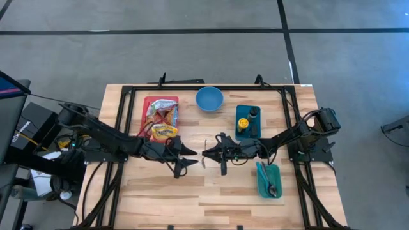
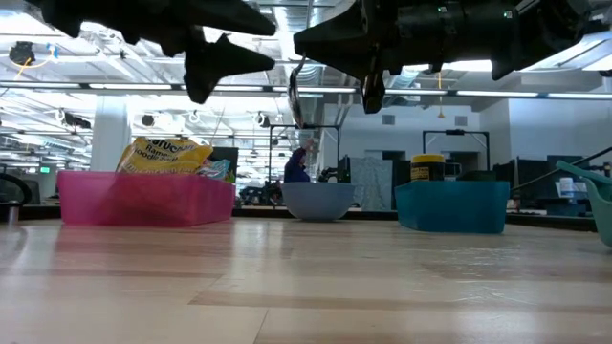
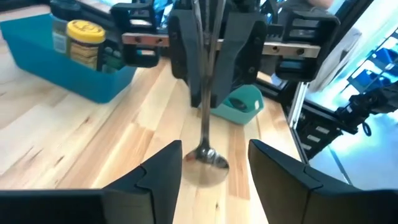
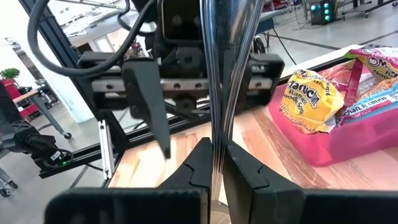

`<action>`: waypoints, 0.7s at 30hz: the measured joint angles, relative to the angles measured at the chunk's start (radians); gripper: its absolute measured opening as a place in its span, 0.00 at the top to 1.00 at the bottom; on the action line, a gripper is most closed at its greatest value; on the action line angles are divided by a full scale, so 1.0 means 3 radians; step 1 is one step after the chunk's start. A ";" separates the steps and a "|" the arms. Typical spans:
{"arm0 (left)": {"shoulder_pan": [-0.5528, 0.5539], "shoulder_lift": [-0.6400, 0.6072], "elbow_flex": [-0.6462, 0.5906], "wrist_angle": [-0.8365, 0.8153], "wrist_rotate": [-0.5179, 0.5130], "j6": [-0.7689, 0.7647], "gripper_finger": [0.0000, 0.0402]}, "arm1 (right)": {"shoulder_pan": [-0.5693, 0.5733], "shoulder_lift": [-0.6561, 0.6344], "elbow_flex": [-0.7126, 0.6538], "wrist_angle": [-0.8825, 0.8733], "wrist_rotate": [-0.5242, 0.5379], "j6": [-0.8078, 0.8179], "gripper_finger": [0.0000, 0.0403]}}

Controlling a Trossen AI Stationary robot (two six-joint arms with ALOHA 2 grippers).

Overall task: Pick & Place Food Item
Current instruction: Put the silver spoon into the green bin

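Observation:
A metal spoon (image 3: 208, 158) hangs upright over the middle of the table, bowl down, with my right gripper (image 1: 206, 153) shut on it. My left gripper (image 1: 189, 161) stands open just to the spoon's left. Its fingers (image 3: 163, 174) flank the spoon bowl in the left wrist view without touching it. Yellow noodle packets (image 1: 163, 131) lie in a pink tray (image 1: 148, 105) at the far left. A blue bowl (image 1: 209, 99) sits on the table behind the grippers. My right gripper pinches the spoon's handle (image 3: 205, 74) between its two fingers, above the bowl. The fingers lie level, coming from the table's right, across the handle. The spoon hangs upright, bowl lowest, clear of the table.
A teal bin (image 1: 257, 112) with a yellow-lidded jar (image 1: 242, 122) and a dark bottle stands at the far right. A teal cup (image 1: 269, 181) with utensils sits near the right front. A black frame (image 1: 128, 92) rims the table. Bare wood lies toward the near edge.

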 joint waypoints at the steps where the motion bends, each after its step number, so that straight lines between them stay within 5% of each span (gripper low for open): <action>1: 0.0000 -0.0056 0.0000 -0.0091 0.0000 -0.0008 0.56 | 0.0000 0.0000 0.0000 -0.0001 0.0000 0.0002 0.97; 21: -0.0019 -0.0291 0.0000 -0.0341 -0.0009 0.0026 0.62 | 0.0000 0.0000 0.0000 -0.0077 0.0000 0.0008 0.96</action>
